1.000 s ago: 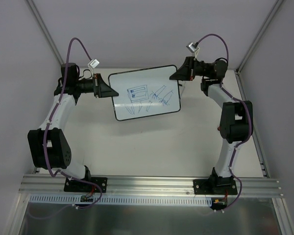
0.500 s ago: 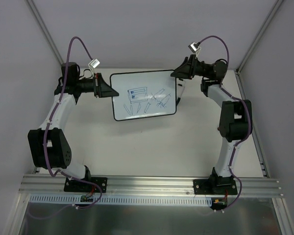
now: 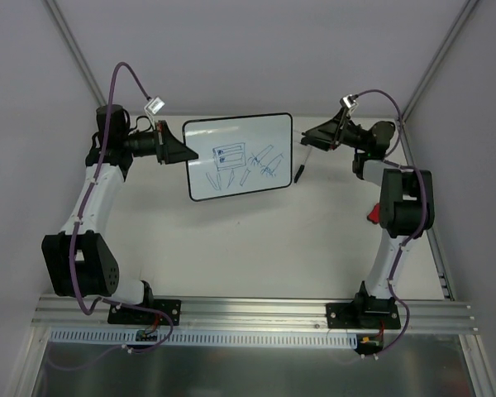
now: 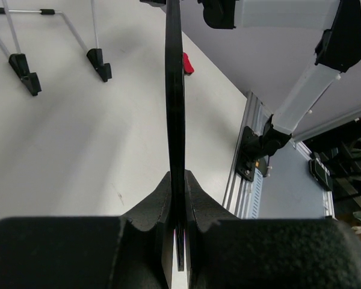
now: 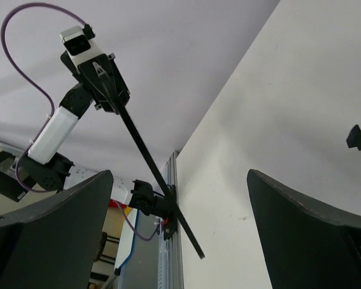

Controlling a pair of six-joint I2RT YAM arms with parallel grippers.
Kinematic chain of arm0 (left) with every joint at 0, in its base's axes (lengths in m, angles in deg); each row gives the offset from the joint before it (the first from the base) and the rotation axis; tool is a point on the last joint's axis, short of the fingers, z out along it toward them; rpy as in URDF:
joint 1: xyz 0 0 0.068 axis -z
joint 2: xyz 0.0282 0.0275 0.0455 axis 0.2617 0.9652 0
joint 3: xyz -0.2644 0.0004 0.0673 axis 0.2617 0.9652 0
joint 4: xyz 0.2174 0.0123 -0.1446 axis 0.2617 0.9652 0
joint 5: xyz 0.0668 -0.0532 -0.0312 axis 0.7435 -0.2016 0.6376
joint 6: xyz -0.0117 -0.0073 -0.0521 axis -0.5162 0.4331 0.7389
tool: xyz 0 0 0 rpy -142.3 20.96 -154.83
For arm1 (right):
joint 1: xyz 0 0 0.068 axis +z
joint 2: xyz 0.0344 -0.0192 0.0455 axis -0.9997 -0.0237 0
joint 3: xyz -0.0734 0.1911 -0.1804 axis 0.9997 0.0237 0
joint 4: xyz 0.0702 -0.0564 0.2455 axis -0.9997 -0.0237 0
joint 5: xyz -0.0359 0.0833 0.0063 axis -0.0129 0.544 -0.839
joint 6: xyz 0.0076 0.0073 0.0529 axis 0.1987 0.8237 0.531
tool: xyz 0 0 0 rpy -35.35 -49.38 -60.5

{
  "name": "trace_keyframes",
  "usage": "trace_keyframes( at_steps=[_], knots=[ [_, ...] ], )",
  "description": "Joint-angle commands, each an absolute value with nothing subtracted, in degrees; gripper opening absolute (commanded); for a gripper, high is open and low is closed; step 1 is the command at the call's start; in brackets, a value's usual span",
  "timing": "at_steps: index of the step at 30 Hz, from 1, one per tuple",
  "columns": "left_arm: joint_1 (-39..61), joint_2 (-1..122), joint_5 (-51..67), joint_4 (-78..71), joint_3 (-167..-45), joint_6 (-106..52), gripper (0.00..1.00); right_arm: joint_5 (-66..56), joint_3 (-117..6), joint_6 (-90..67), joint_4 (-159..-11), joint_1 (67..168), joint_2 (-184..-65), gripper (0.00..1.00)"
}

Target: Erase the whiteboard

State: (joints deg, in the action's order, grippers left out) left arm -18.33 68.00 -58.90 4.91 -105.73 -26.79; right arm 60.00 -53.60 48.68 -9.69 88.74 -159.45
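One edge of the thin black-framed whiteboard [image 3: 240, 157], seemingly light and stiff, sits clamped in my left gripper [image 3: 184, 155]; right gripper [image 3: 308, 137] gapes empty.

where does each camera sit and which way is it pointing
Top external: above and behind, looking down on the table; left arm, right arm in full.
Left wrist: looks along the left pincer, shut on the whiteboard, seen edge-on.
Right wrist: looks out between the open right pincer, toward the left arm.
All three share the whiteboard.
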Motion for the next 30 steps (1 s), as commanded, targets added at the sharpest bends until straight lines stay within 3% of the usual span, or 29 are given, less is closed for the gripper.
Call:
trace_keyframes(
  at_steps=[1,7,16,17,18,23,30],
  knots=[
    [-19.91,65.22,-56.26,2.32,-104.57,-24.31,0.0,57.36,-51.46,45.38,3.26,86.89,-159.9,0.99],
    [-21.06,63.11,-49.94,2.23,-100.17,-20.43,0.0,53.76,-47.76,34.45,-5.42,84.16,-157.54,0.99],
    [-22.73,57.57,-45.01,2.23,-95.25,-17.1,0.0,41.38,-48.89,-1.94,-54.33,80.82,-141.82,0.99],
    [-22.82,57.05,-43.96,2.23,-94.38,-16.66,0.0,35.88,-49.68,-7.3,-67.45,81.08,-140.32,0.99],
    [-22.9,56.61,-43.43,2.23,-93.85,-16.3,0.0,32.43,-50.21,-14.58,-72.45,81.0,-138.91,0.99],
    [-23.17,53.71,-40.26,2.15,-90.86,-14.55,0.0,6.29,-49.17,-21.94,-92.14,81.26,-129.51,0.99],
    [-23.17,50.72,-34.2,2.23,-87.17,-11.91,0.0,-18.21,-41.45,-18.43,-105.63,81.08,-121.33,0.99]
  ],
)
